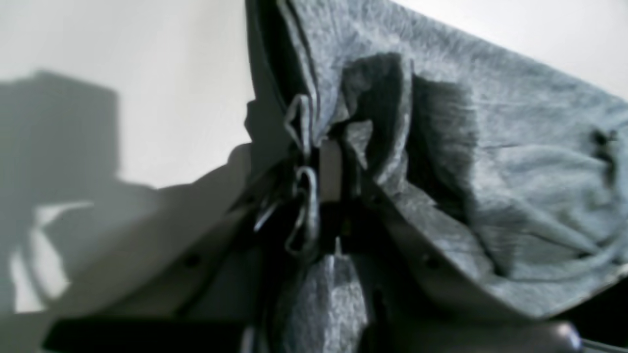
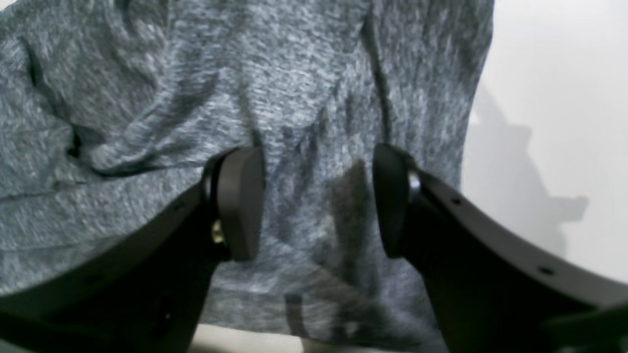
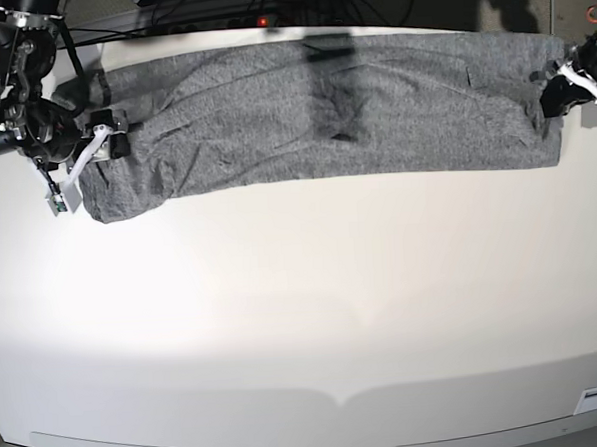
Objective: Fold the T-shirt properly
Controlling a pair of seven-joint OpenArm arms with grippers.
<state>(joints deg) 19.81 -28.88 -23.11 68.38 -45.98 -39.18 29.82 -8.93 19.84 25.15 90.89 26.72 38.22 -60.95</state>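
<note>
The white counter (image 3: 303, 313) is taking up most of the room in front of me, and nearly all of its near part is lying bare. Along its far edge the T-shirt (image 3: 322, 107) is stretching from one side to the other as a long, narrow, dark-grey heathered band, which I am reading as a shirt already doubled lengthwise at least once. A few shallow creases are running through its middle. Judging by that shape, the first long fold is done, while the crosswise folds that would bring it down to a compact packet are yet to come.

At the band's end on my right, the left gripper (image 1: 319, 162) is pinching a bunched ridge of the knit, its jaws drawn close together with cloth puckering up on both sides. At the other end, the right gripper (image 2: 316, 201) is hovering with its jaws spread wide, the flat fabric near the shirt's side edge showing plainly in the gap, and it is gripping nothing.

No boxes, bins or other containers are showing anywhere on the counter.
</note>
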